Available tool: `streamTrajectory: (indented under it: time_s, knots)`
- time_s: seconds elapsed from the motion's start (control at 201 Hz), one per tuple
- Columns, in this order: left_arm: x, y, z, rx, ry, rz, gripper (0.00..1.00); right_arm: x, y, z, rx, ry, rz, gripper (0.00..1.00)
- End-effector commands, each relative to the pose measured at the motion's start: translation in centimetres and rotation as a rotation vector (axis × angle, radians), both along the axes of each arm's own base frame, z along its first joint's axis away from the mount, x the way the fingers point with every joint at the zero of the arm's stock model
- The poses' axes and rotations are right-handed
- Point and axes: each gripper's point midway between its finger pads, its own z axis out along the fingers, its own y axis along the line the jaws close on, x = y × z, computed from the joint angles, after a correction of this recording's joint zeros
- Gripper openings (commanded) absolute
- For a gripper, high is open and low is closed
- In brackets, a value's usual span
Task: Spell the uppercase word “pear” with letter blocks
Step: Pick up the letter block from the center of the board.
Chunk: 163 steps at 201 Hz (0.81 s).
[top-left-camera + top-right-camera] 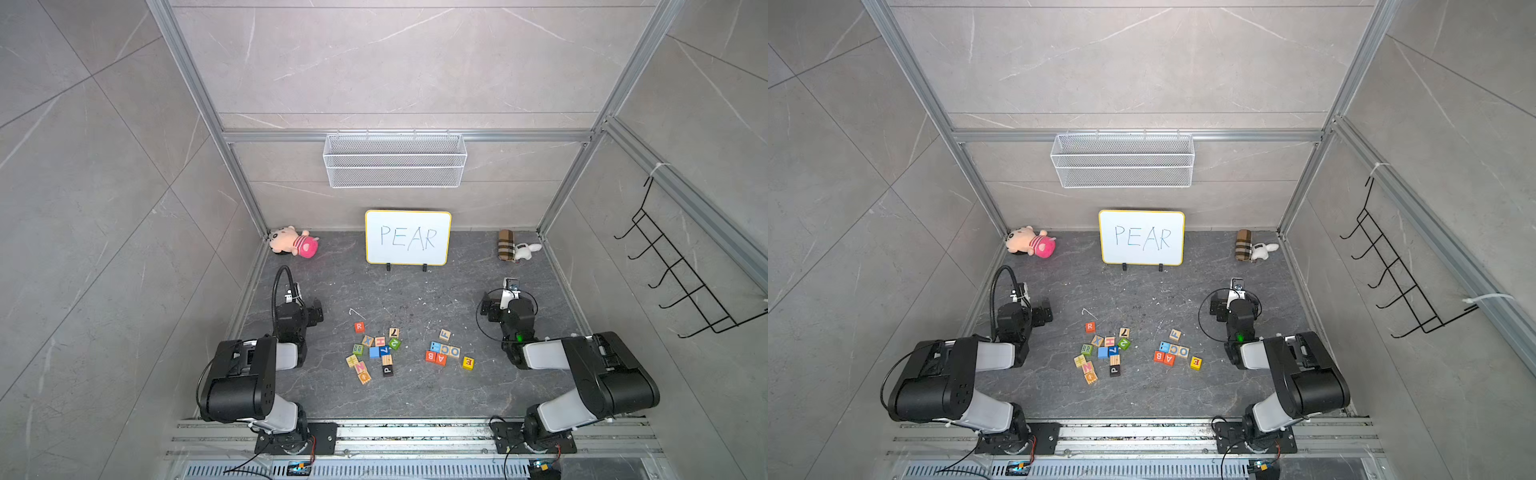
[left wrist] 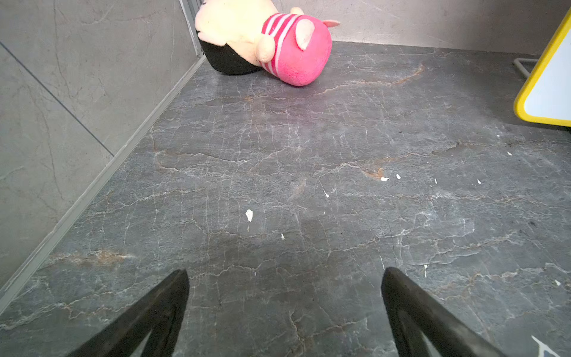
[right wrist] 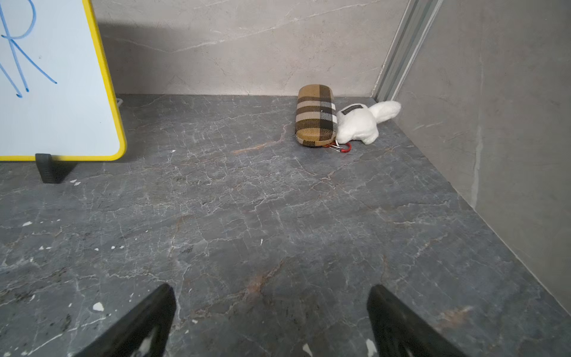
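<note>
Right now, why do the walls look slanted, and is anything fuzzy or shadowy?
In both top views the wide lens tilts the metal posts outward; light is even, the whiteboard reads clearly, letters on the blocks are tiny. In the right wrist view the whiteboard shadows the back wall. In the left wrist view the pink toy is sharp.

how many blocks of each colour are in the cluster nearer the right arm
wooden: 3, the wooden blocks
orange-red: 2, A block and B block
blue: 1, blue block
yellow: 1, E block
total: 7
</note>
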Motion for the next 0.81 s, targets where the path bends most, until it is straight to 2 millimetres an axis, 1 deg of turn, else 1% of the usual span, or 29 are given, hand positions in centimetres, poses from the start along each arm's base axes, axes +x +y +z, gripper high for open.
streamTrajectory:
  time_s: [0.0, 0.806]
  knots:
    - [0.93, 0.26, 1.65, 0.002, -0.054, 0.012, 1.0, 0.33, 0.01, 0.56, 0.012, -0.015, -0.002, 0.99]
    - [0.96, 0.19, 1.65, -0.005, -0.056, 0.003, 1.0, 0.31, 0.03, 0.54, 0.015, -0.013, -0.001, 0.99]
